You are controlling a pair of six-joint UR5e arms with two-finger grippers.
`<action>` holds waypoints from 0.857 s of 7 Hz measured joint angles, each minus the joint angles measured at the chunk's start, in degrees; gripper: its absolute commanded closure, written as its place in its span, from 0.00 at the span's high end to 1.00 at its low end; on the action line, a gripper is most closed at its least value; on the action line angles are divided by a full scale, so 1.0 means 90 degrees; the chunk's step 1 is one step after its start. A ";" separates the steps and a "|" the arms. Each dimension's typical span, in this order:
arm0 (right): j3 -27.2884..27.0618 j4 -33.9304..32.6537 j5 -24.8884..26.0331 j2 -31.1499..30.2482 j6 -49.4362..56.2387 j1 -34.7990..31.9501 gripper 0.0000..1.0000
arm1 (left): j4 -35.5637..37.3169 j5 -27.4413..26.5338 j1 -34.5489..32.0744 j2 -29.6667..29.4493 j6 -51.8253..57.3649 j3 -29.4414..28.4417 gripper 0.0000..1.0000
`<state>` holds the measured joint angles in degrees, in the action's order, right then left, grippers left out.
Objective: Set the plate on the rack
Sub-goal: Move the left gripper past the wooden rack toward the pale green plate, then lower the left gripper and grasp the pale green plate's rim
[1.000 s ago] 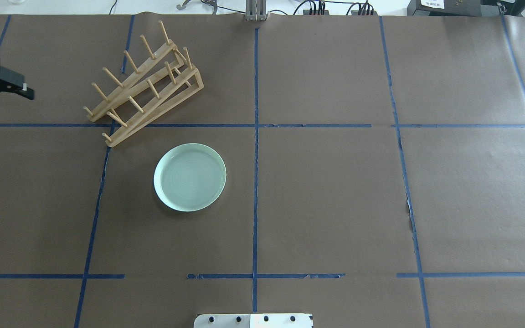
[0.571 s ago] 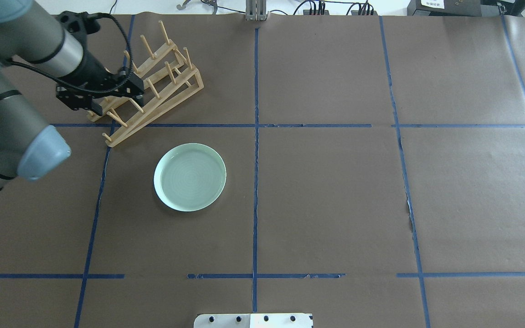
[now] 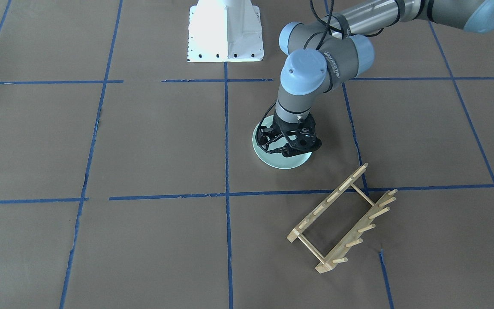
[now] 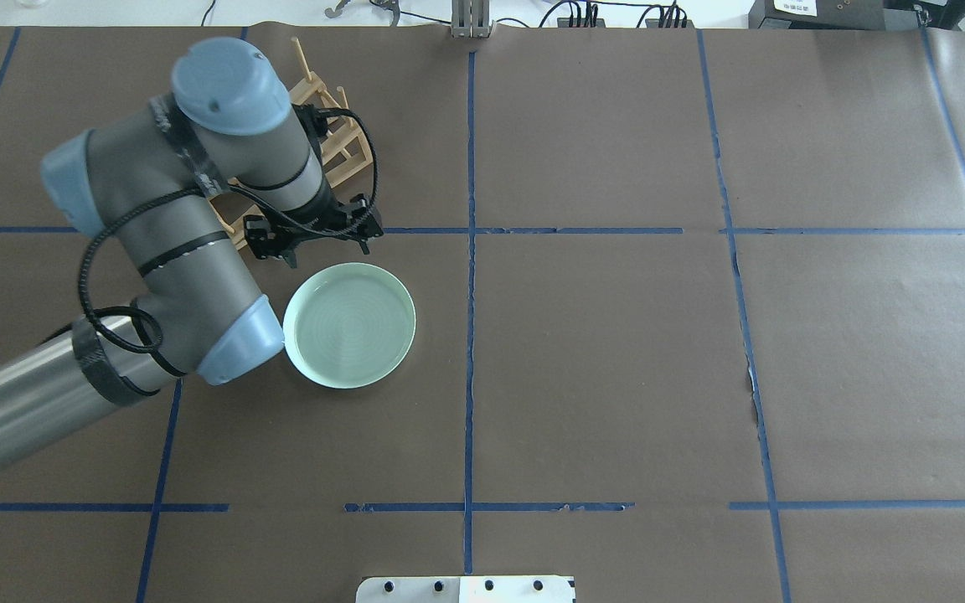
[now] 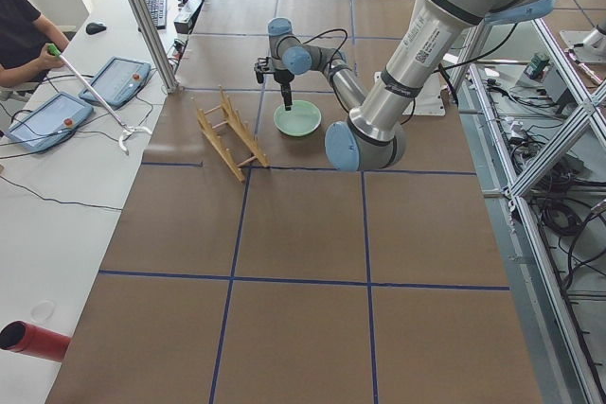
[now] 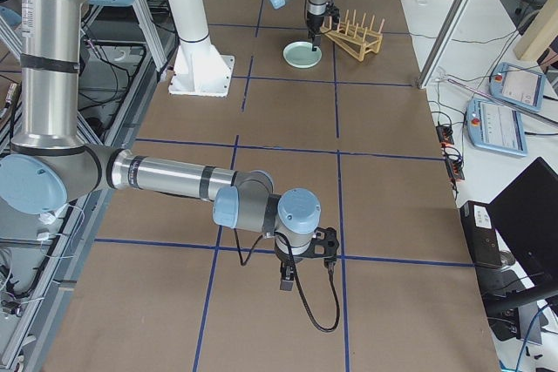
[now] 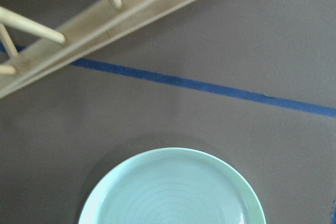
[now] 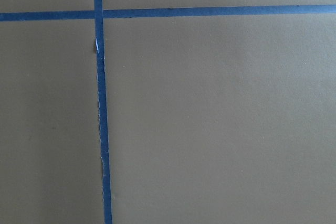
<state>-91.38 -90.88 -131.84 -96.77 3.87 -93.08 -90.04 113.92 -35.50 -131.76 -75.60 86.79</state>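
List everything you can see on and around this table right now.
plate: one, pale mint green, flat on the table, robot's left half.
rack: one, light wood, holding nothing, beyond the plate, apart from it.
table: one, brown paper, blue tape grid.
base plate: one, white, robot's table edge.
red cylinder: one, on the white side bench.
left tool: one, black, open, above the plate's rack-side edge.
right tool: one, black, above bare paper, far from the plate; opening unclear.

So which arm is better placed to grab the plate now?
Left. Its tool hangs over the plate's rack-side rim, jaws open, with the rack just beyond. The right tool is far down the table, near neither.
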 measured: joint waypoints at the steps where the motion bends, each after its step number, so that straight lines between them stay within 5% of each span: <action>1: 0.0000 0.0000 0.0000 0.0000 0.0000 0.0000 1.00 | -0.0255 -0.0148 0.0124 -0.0165 -0.0147 -0.0385 0.93; 2: -0.0001 0.0000 0.0000 0.0000 0.0000 0.0000 1.00 | -0.0367 -0.0207 0.0176 -0.0351 -0.0205 -0.0680 0.85; 3: -0.0003 0.0000 0.0000 0.0000 0.0000 0.0000 1.00 | -0.0406 -0.0226 0.0197 -0.0451 -0.0221 -0.0806 0.65; 4: -0.0003 0.0000 0.0000 0.0000 0.0000 0.0000 1.00 | -0.0423 -0.0233 0.0218 -0.0492 -0.0224 -0.0858 0.54; 6: -0.0003 0.0000 0.0000 0.0000 0.0000 0.0000 1.00 | -0.0497 -0.0234 0.0291 -0.0486 -0.0233 -0.0888 0.52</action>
<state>-91.40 -90.88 -131.84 -96.77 3.87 -93.08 -94.51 111.82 -32.88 -136.13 -77.69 78.79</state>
